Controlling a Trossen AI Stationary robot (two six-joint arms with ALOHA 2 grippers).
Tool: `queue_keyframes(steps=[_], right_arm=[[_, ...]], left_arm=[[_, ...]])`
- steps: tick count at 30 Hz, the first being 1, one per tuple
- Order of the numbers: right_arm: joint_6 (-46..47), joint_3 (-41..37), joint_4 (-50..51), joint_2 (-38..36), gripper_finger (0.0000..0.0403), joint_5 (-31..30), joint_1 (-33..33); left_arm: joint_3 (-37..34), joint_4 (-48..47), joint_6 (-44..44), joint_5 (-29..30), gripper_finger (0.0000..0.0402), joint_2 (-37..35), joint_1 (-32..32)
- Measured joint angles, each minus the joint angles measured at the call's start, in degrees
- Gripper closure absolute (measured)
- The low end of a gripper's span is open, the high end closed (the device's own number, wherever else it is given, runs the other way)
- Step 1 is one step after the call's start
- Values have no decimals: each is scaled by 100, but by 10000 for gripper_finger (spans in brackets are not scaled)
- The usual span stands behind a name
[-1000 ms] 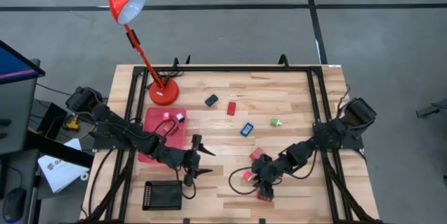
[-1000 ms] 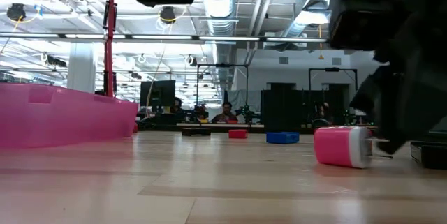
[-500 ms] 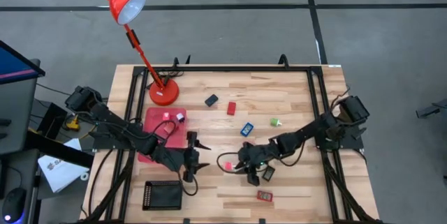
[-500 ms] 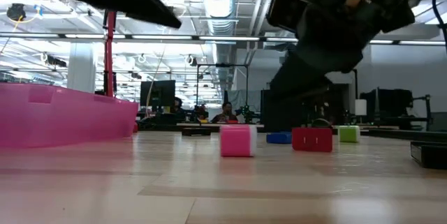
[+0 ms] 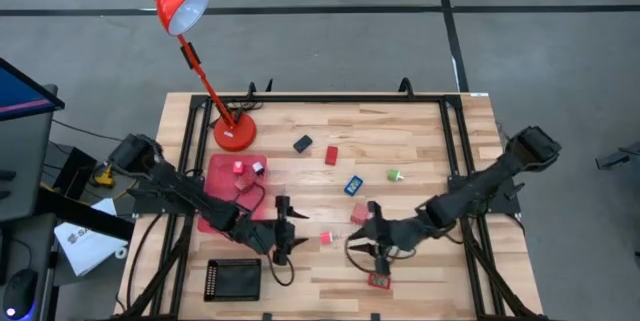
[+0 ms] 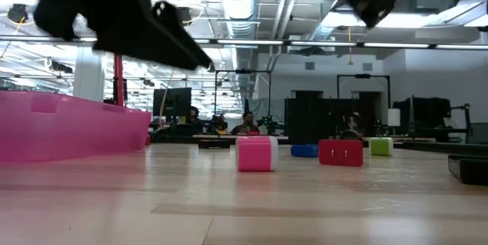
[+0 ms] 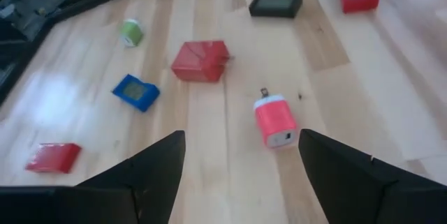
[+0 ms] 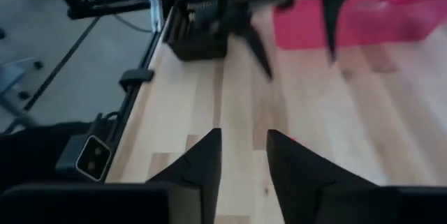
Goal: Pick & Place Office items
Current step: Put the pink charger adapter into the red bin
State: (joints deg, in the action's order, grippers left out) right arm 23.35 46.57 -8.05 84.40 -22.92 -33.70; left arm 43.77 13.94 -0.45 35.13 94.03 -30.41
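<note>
The office items lie scattered on the wooden table. A pink piece (image 5: 326, 238) (image 7: 274, 121) (image 6: 256, 153) rests flat between my two grippers, with a red block (image 5: 358, 216) (image 7: 201, 61) just beyond it. Farther off lie blue (image 5: 352, 185), green (image 5: 395, 175), red (image 5: 331, 154) and black (image 5: 302, 143) pieces. Another red piece (image 5: 378, 281) lies near the front edge. My left gripper (image 5: 284, 231) (image 7: 241, 155) hovers open to the left of the pink piece, pointing at it. My right gripper (image 5: 370, 231) (image 8: 242, 147) hangs slightly open to its right, raised off the table.
A pink tray (image 5: 222, 206) with three small pieces in it sits behind my left gripper. A black tray (image 5: 232, 279) stands at the front left. A red desk lamp (image 5: 235, 133) stands at the back left. Bare wood stretches along the near edge and at the far right.
My right gripper swept toward the table's left, then drew back to the right and rose, turning as it went. The pink piece slid left along the table, away from the front red piece, and now rests nearer my left gripper. My left gripper has sunk toward the table.
</note>
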Motion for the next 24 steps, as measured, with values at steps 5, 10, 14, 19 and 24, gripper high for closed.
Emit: queue_keyframes(steps=[5, 10, 14, 19, 24], right_arm=[[169, 0, 376, -301, 233, -755, -367], [359, 0, 641, -388, 178, -921, -459], [410, 0, 744, -349, 168, -936, -467], [366, 0, 767, -349, 174, -932, -501], [370, 0, 765, -349, 179, -943, -575]], left_arm=[[-2, 956, 12, -1, 124, 625, -22], [-2, 1582, -366, -109, 124, 910, 70], [-2, 1580, -905, -614, 124, 1051, 266], [77, 1839, -1001, -1000, 124, 1255, 444], [357, 1804, -822, -1176, 124, 1577, 535]])
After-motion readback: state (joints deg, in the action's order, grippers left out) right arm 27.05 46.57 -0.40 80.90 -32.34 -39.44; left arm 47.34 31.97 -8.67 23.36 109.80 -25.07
